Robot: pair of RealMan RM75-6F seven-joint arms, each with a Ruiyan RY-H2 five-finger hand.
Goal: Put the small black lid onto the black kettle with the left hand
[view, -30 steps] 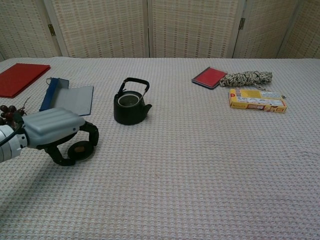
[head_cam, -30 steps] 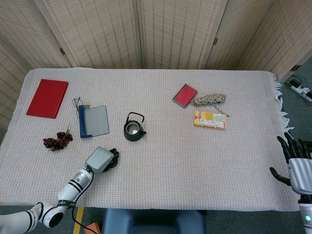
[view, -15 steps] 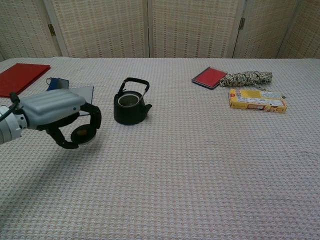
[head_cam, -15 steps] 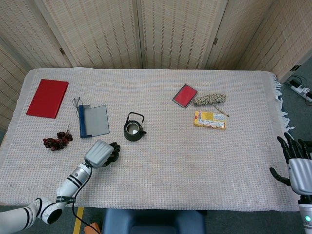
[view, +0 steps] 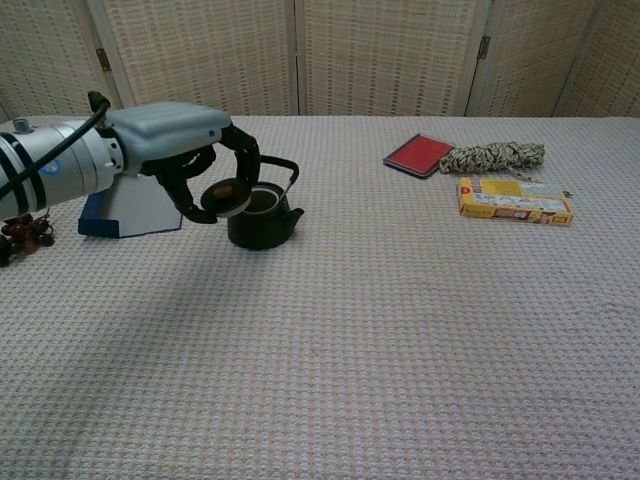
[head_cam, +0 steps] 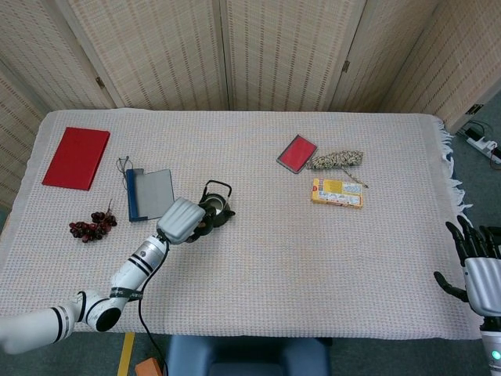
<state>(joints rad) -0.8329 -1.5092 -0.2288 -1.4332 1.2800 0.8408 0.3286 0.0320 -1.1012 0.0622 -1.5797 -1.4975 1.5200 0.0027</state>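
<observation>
left hand [view: 190, 160] grips the small black lid [view: 226, 197] (tilted on edge) beside the black kettle [view: 264, 215]

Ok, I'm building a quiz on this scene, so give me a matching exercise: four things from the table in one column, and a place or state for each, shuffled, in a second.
Things:
1. small black lid
2. black kettle
3. yellow box
4. red book

Places or states:
A. lies flat near the table's far left corner
B. held in the left hand, off the table
C. stands on the table, mouth uncovered
D. lies just in front of the coil of rope

Pairs: 1-B, 2-C, 3-D, 4-A
</observation>
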